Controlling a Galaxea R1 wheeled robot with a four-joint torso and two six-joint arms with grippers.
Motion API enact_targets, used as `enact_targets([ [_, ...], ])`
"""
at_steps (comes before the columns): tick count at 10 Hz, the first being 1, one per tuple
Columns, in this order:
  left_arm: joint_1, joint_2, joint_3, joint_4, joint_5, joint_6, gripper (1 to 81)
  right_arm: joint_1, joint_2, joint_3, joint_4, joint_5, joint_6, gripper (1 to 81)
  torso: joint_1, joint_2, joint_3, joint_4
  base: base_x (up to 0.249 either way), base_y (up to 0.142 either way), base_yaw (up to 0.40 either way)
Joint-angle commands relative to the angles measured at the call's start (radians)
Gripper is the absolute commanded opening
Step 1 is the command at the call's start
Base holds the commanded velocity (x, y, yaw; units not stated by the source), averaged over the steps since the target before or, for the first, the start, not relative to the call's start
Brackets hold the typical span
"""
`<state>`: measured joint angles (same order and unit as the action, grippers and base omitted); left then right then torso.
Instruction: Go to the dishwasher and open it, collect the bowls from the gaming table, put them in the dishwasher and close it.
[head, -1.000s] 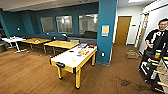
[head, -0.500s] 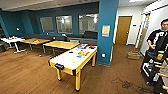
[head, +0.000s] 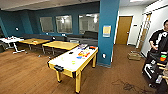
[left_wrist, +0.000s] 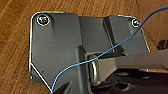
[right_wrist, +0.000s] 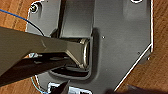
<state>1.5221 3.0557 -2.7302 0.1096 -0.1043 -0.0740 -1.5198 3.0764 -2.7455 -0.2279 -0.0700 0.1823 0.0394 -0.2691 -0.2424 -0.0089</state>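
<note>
gaming table (head: 75, 60), the long white-topped bench with yellow frame and legs, stands in the lower middle of the head view, its near end with the black slot toward the bottom edge and its far end just beside the teal pillar (head: 107, 30). colourful graphics mark its middle, and a few small things lie on the top toward the far end; they are too blurred to name or count. bare wood floor (head: 27, 75) opens wide to the lower left of it, and another stretch runs right of the pillar toward a brown door (head: 123, 30) in the upper right. a dark tangle of cable (head: 127, 87) lies on the floor at the lower right.

two yellow-topped benches (head: 60, 45) stand behind the gaming table at middle left, and one white bench (head: 11, 40) sits at the far left, cut by the frame edge. a dark sofa (head: 87, 37) lies under three windows along the back wall.

one person (head: 160, 40) stands at the right edge, partly cut off, beside a dark cart (head: 155, 67) with gear. a flat cardboard box (head: 134, 55) rests on the floor near them.

both wrist views look down on wood floor past the robot's dark plate, with a thin blue wire (left_wrist: 100, 58) crossing; whether either tool is clenched or released, i cannot tell.
</note>
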Motion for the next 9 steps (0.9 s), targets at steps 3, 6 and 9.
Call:
enact_targets([
  [3,-0.047,-0.003,0.001,0.009,0.047,0.008,81.1,0.054,0.009,0.006,0.009,-0.051,-0.004,81.1,0.000,0.000,0.000,0.000,0.120,0.064,0.000],
  [6,-0.047,-0.003,0.003,0.009,0.047,0.008,81.1,0.051,0.009,0.004,0.009,-0.051,-0.004,81.1,0.000,0.000,0.000,0.000,0.134,0.064,0.000],
  [9,-0.047,-0.001,0.003,0.007,0.047,0.008,81.1,0.048,0.009,0.003,0.009,-0.050,-0.004,81.1,0.000,0.000,0.000,0.000,0.135,0.064,0.000],
])
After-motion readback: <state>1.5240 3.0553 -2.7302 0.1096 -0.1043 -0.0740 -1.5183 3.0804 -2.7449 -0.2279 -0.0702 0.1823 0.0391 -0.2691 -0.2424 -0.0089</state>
